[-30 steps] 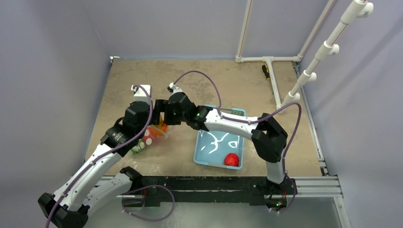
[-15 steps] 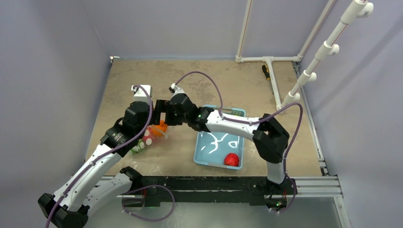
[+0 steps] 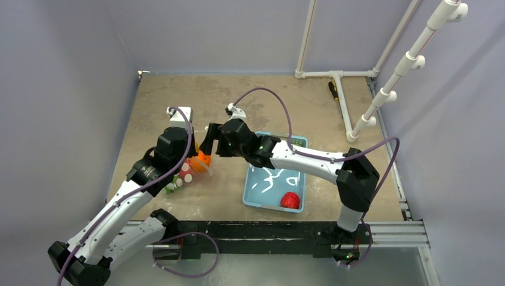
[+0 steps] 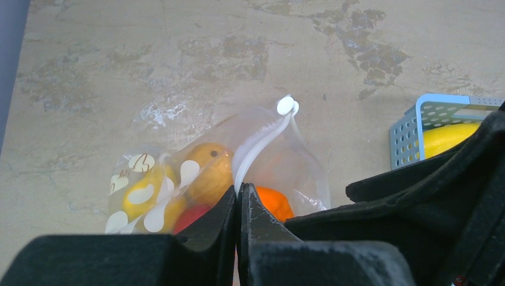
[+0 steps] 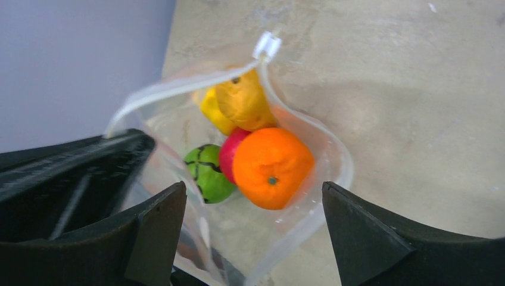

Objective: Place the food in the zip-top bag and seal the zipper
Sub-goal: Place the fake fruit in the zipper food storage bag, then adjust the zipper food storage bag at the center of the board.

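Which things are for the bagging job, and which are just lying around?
For the job: zip-top bag, its zipper, orange fruit inside, red fruit in the blue basket, left gripper pinching the bag.
Just lying about: dark tool, white pipes.

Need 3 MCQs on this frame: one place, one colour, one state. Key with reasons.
1. The red fruit outside the zip-top bag lies:
A. in the light-blue basket
B. on the bare table
C. under the bag

2. In the right wrist view, the fruit nearest the bag's mouth is:
A. purple
B. blue
C. orange

3. The zipper is:
A. sealed end to end
B. open, with the mouth gaping
C. torn off the bag

Key:
1 A: the top view shows it in the basket's near right corner.
2 C: an orange one sits just inside the mouth, with red, green and yellow ones behind it.
3 B: the two strips are spread wide apart. The left pincer is shut on one edge and the right pincer is open above.
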Action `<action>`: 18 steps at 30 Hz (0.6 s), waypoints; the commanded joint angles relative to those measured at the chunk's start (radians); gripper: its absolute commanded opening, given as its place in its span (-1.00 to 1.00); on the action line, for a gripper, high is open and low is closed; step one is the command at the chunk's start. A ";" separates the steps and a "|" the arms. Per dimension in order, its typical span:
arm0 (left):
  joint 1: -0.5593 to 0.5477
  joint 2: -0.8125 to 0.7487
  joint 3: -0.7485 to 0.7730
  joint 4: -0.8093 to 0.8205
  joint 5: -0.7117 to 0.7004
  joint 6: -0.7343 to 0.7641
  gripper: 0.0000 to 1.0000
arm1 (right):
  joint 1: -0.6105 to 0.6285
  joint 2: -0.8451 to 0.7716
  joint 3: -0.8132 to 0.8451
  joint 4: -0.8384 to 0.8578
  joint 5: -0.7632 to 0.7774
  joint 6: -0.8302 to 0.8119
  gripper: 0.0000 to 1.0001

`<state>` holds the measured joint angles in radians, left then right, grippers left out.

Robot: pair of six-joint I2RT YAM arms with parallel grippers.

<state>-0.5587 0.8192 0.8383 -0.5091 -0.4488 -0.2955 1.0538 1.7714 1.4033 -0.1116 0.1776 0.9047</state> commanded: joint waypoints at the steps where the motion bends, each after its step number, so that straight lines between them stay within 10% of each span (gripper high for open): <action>1: -0.002 -0.002 0.001 0.035 0.010 -0.005 -1.00 | 0.001 -0.055 -0.063 -0.040 0.083 0.026 0.67; 18: -0.003 0.001 0.001 0.033 0.009 -0.005 -1.00 | -0.059 0.022 -0.127 0.088 -0.037 0.007 0.41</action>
<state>-0.5587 0.8207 0.8383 -0.5091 -0.4442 -0.2958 1.0096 1.7645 1.2842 -0.0990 0.1883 0.9211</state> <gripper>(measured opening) 0.006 0.718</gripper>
